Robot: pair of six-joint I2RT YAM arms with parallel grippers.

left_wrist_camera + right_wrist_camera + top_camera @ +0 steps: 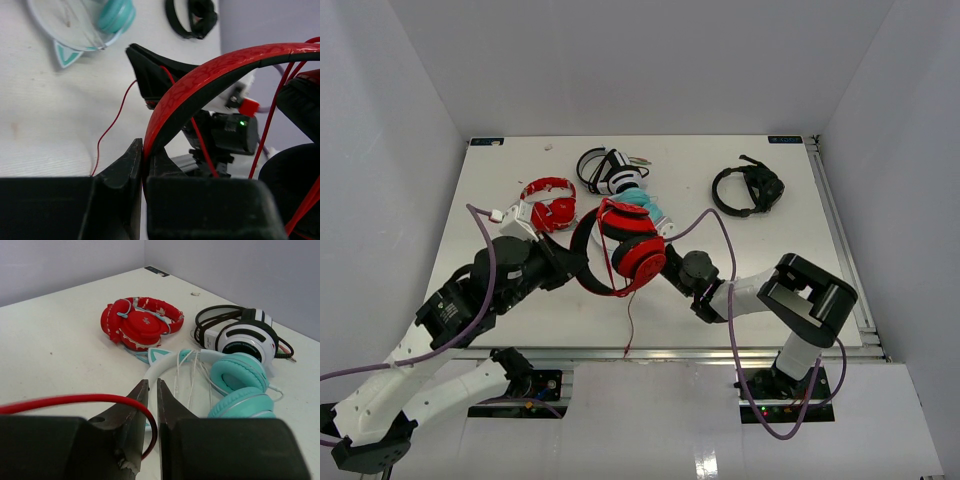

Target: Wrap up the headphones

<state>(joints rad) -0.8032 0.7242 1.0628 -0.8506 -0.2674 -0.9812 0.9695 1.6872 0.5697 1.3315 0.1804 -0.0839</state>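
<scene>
The headphones (625, 252), with black headband, red trim and red-and-black ear cups, hang above the table's middle. My left gripper (570, 268) is shut on their headband (215, 70), which runs up out of the jaws in the left wrist view. The thin red cable (631, 318) hangs from them toward the front edge. My right gripper (667, 270) sits just right of the ear cups. In the right wrist view its jaws (153, 385) are shut on the red cable (60, 401), which curls round the left finger and passes between them.
A small all-red pair (548, 200), a white-and-black pair (610, 170) and a teal cat-ear pair (645, 210) lie at the back middle. An all-black headset (748, 190) lies at the back right. The teal pair (235, 385) lies close beyond my right fingers.
</scene>
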